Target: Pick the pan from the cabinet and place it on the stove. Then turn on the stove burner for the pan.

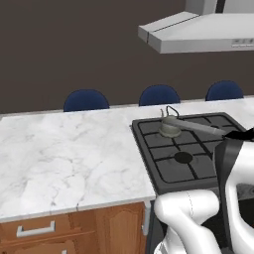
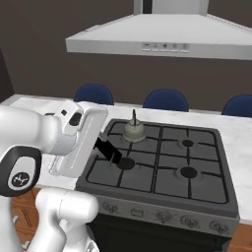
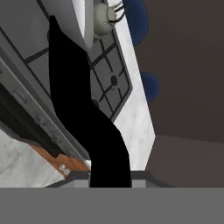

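Observation:
The pan [image 3: 81,17] is a shiny silver dish held tipped on its edge over the left side of the stove [image 2: 162,162]. Its black handle [image 3: 83,122] runs down to my gripper [image 3: 110,179], which is shut on it. From the left base it shows as a thin grey strip [image 1: 198,126] over the grates [image 1: 168,163], and from the right base it is hidden behind my white hand, with only the black handle [image 2: 109,150] sticking out. The front knobs [image 2: 162,215] line the stove's front. The cabinet is out of view.
A small grey-green kettle [image 2: 134,130] sits on the back-left burner, close to the pan's far rim [image 1: 170,128]. A marble counter [image 1: 69,154] lies left of the stove, with low wooden cabinets [image 1: 44,230] below. A steel hood [image 2: 162,37] hangs above, and blue chairs [image 1: 86,100] stand behind.

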